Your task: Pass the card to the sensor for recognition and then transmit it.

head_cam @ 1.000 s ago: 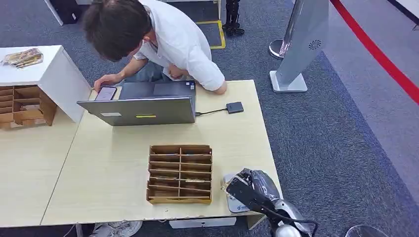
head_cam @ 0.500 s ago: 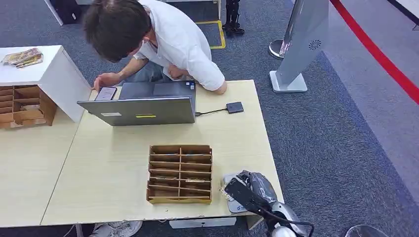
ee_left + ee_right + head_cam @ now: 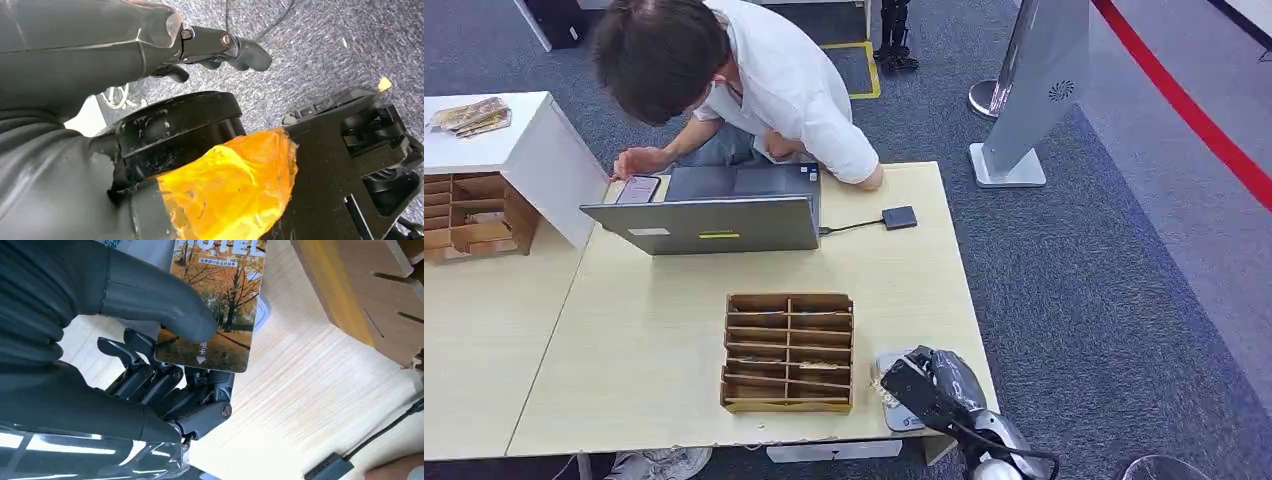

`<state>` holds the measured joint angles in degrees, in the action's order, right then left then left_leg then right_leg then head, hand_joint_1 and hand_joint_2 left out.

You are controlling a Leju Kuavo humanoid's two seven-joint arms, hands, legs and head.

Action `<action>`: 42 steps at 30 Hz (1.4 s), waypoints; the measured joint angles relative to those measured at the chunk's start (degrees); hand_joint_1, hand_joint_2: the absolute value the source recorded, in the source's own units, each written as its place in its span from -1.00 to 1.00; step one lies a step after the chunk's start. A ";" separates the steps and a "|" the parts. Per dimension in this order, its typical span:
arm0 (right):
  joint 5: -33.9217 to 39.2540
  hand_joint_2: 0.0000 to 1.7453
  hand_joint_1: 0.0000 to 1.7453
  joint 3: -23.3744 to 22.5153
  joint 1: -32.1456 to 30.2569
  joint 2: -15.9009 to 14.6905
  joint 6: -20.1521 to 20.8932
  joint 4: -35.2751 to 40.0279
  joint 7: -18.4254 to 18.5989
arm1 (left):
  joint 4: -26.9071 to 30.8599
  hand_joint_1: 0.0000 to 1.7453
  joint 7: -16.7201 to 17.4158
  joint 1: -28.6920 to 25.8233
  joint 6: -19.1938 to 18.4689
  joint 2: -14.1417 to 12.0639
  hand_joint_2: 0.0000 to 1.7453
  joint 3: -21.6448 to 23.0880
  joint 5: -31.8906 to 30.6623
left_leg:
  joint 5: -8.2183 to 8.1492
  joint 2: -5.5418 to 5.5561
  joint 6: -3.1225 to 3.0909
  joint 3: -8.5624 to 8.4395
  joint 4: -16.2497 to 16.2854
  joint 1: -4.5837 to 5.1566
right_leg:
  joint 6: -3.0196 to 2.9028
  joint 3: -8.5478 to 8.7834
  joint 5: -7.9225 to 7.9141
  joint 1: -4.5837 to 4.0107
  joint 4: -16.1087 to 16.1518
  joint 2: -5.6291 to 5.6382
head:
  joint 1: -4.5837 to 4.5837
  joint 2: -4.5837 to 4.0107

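My right hand hovers at the table's front right corner, just right of the wooden slotted rack. In the right wrist view this hand pinches a card printed with autumn trees, thumb on its face and the dark fingers behind it. Under the hand lies a flat white pad with a blue mark. A small black box on a cable lies at the far right of the table beside the laptop. My left hand hangs over the carpet, holding nothing, its fingers apart.
A person leans over the far side of the table, one hand by a phone. A white cabinet and a second wooden rack stand at the left. A grey floor stand rises beyond the table's right end.
My right hand with the card has stayed in place. The person's hand by the phone has shifted a little.
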<state>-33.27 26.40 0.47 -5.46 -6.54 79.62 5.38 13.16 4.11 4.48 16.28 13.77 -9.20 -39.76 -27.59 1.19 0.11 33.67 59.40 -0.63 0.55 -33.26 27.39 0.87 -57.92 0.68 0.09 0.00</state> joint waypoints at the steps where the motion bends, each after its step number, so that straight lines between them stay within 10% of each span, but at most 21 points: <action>1: -0.15 1.00 1.00 -0.17 -0.04 0.13 -0.04 0.00 -0.02 | 0.00 -1.00 0.00 0.00 0.00 0.00 -1.00 0.02 0.00 | 0.00 0.00 0.00 0.00 0.00 0.00 | 0.00 0.00 0.00 0.00 0.00 0.00 | 0.00 0.00; 42: -7.23 1.00 1.00 -2.95 -0.39 2.56 -2.10 -2.34 2.43 | 0.00 -1.00 0.50 -0.06 -0.11 -0.07 -1.00 2.71 1.29 | 0.00 0.00 0.00 0.00 0.00 0.00 | 0.00 0.00 0.00 0.00 0.00 0.00 | 0.00 0.00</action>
<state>-40.50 23.45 0.08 -2.91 -8.63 77.29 7.80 13.16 4.61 4.42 16.17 13.70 -6.49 -38.47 -27.59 1.19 0.11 33.67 59.40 -0.63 0.55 -33.25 27.39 0.87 -57.92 0.68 0.09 0.00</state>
